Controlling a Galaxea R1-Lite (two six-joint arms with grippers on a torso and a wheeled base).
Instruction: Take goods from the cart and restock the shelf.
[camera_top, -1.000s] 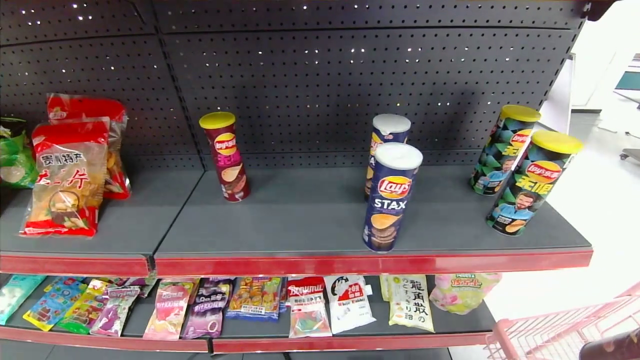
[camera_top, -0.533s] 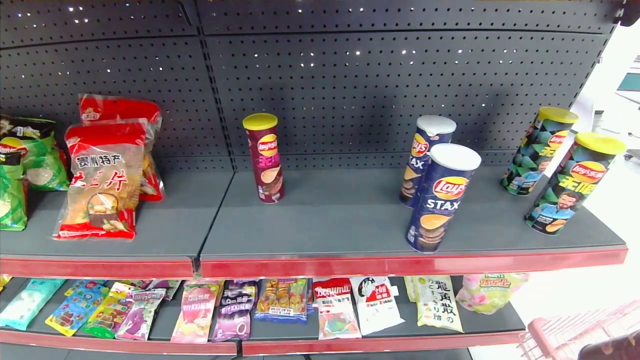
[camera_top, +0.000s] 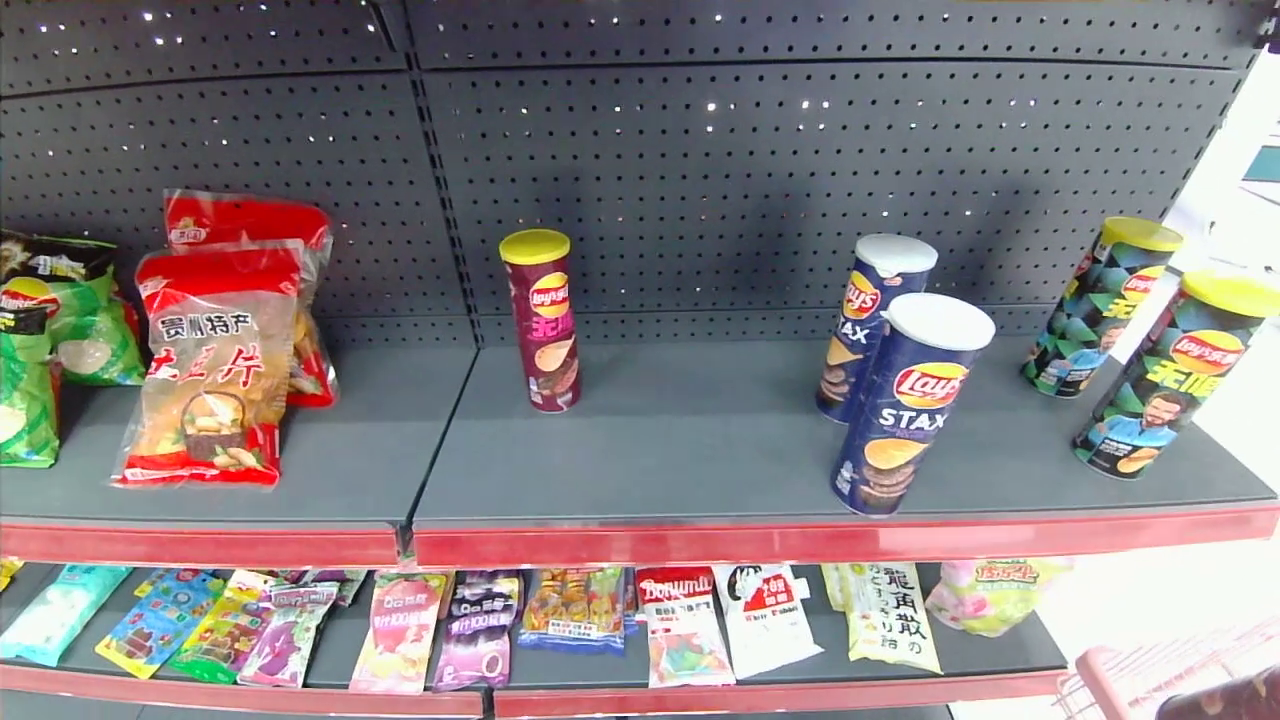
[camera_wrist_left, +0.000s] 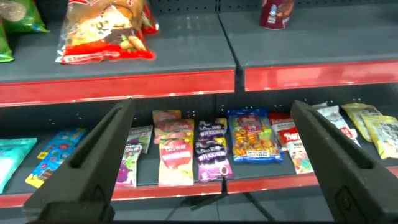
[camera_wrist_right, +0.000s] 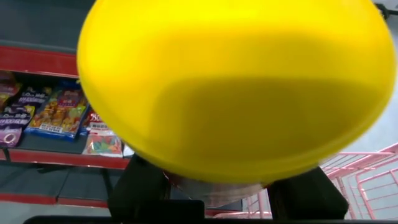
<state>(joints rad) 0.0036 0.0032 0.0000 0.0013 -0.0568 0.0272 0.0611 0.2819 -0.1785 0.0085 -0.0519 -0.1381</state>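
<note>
1. Well below the maroon can (camera_top: 543, 320) and off to its right, grips a yellow-lidded can (camera_wrist_right: 236, 87) in the right tool (camera_wrist_right: 224, 190), with dark fingers (camera_wrist_right: 144, 186) pressed to either side of the body just under the broad lid.
2. Holds that can off the shelf (camera_top: 700, 450) where the maroon can stands, in front of the lower shelf (camera_top: 760, 690) and just beside the pink cart (camera_wrist_right: 367, 177).
3. Carries nothing in the left tool (camera_wrist_left: 214, 162): fingers (camera_wrist_left: 93, 162) spread wide apart, below the maroon can and facing the row of sachets (camera_wrist_left: 208, 152) on the lower shelf.
4. Right of the maroon can, on the same board: two dark blue cans (camera_top: 915, 400) with white lids, one behind the other, the front one close to the red lip.
5. Farther right of the maroon can, at the board's end: two teal-patterned cans (camera_top: 1155, 390) with yellow lids, also one behind the other.
6. Left of the maroon can: two red bags (camera_top: 215, 380) propped upright, one behind the other; beyond them, green bags (camera_top: 30, 400) at the far edge.
7. Against a second ago: whole head view slid sideways, so a camera move only. Maroon can, blue cans, teal cans and bags all in the same places relative to one another; more of the green bags and less of the cart in sight now.
</note>
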